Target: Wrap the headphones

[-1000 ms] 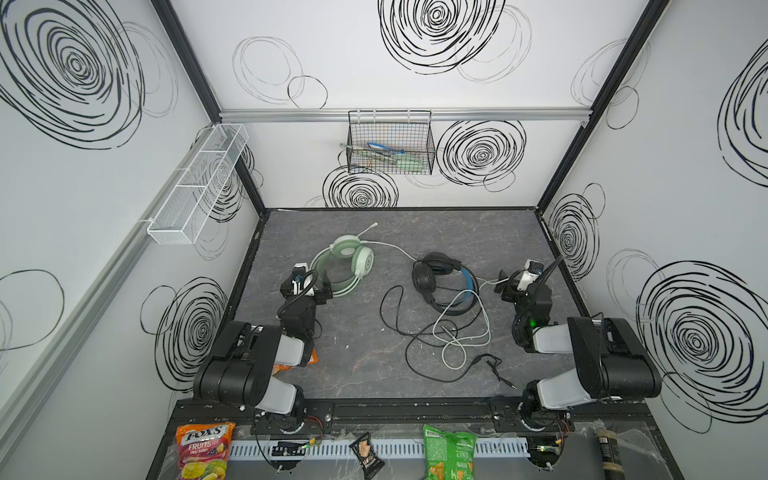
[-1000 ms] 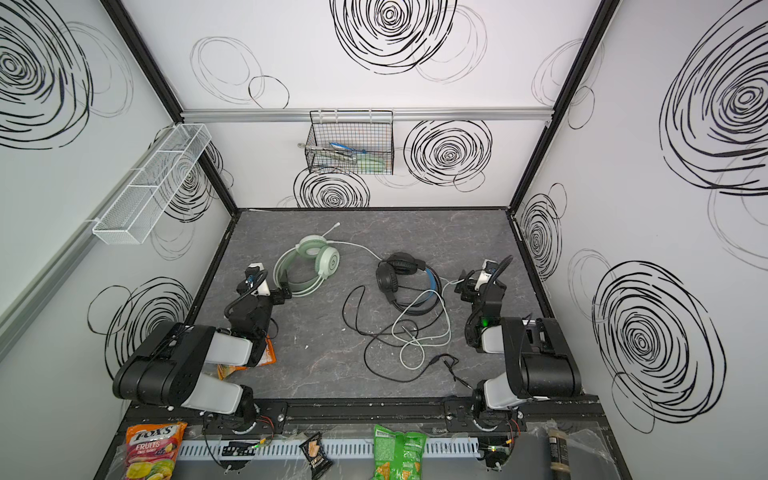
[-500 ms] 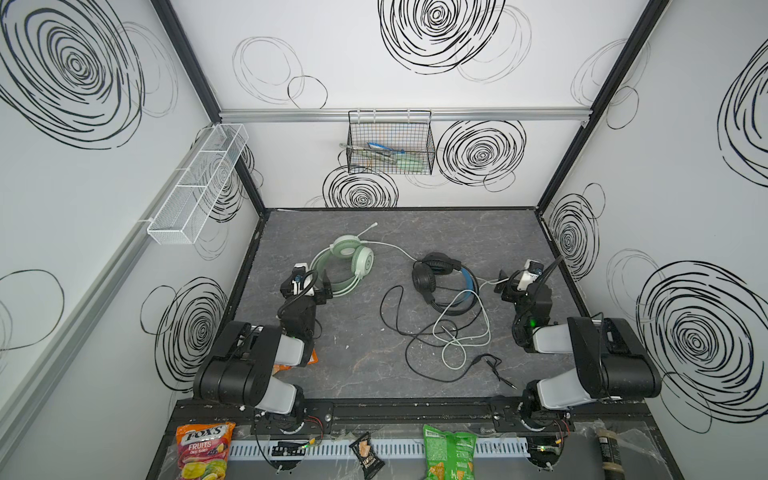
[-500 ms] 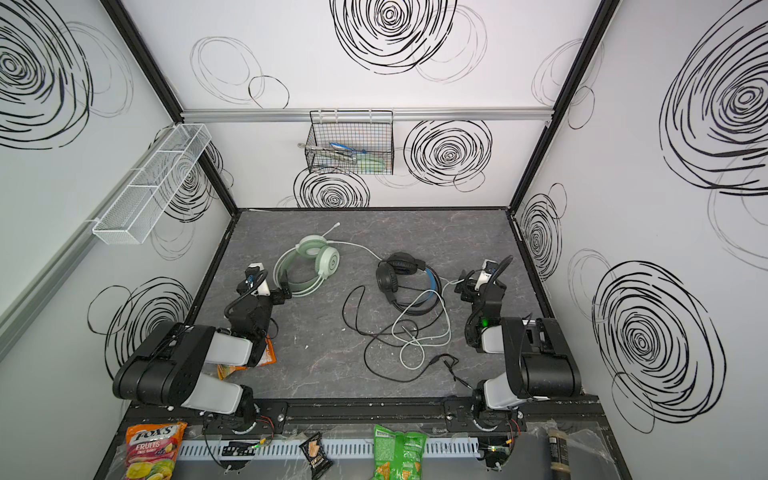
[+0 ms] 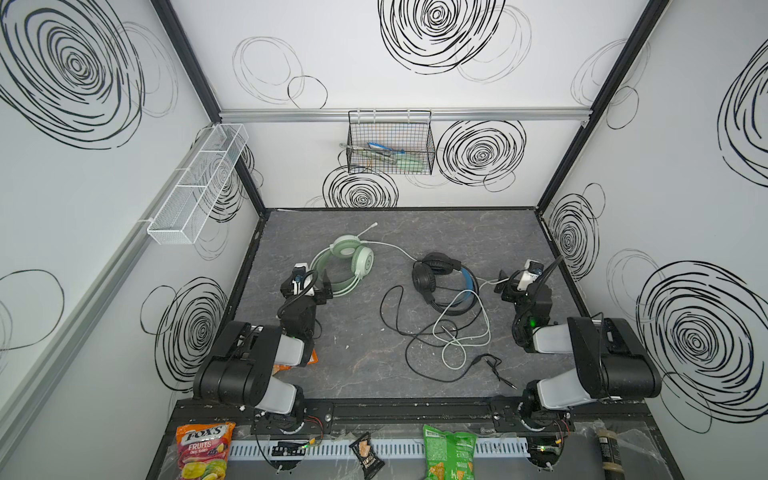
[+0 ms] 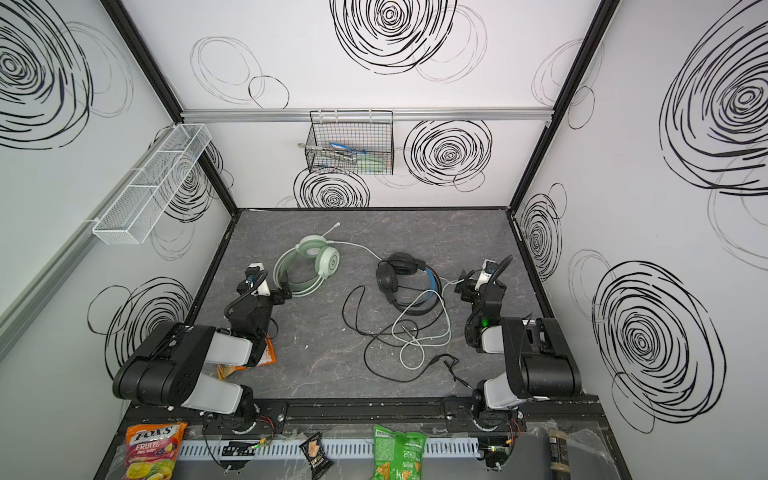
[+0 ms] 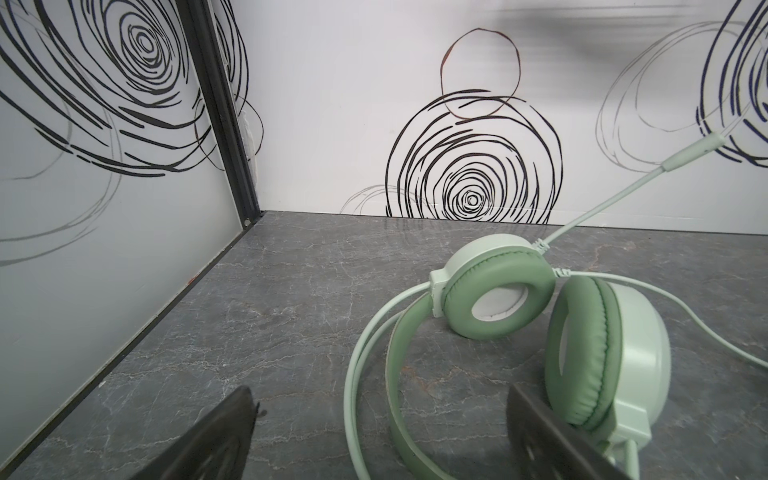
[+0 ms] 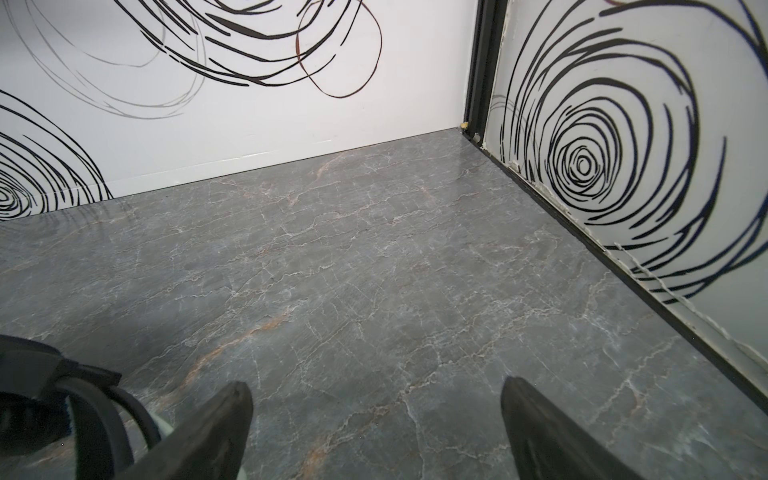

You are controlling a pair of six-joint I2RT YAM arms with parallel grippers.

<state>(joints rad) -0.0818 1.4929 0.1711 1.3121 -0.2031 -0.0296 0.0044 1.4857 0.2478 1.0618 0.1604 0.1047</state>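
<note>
At 10 o'clock on the grey table lies the mint-green headset, with the black headset at its 3 o'clock and their 2 cables tangled at 6 o'clock of the black one. At the green one's 8 o'clock sits the left gripper, jaws spread and empty; the right gripper, equally spread, sits at 3 o'clock of the black one.

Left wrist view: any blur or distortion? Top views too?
Left wrist view: mint-green headset is sharp; a dark smeared streak crosses the wall at the frame edge; the corner post looks slightly bowed. Both top views: soft, even light, no strong glare on the table; frame posts splay outward.
</note>
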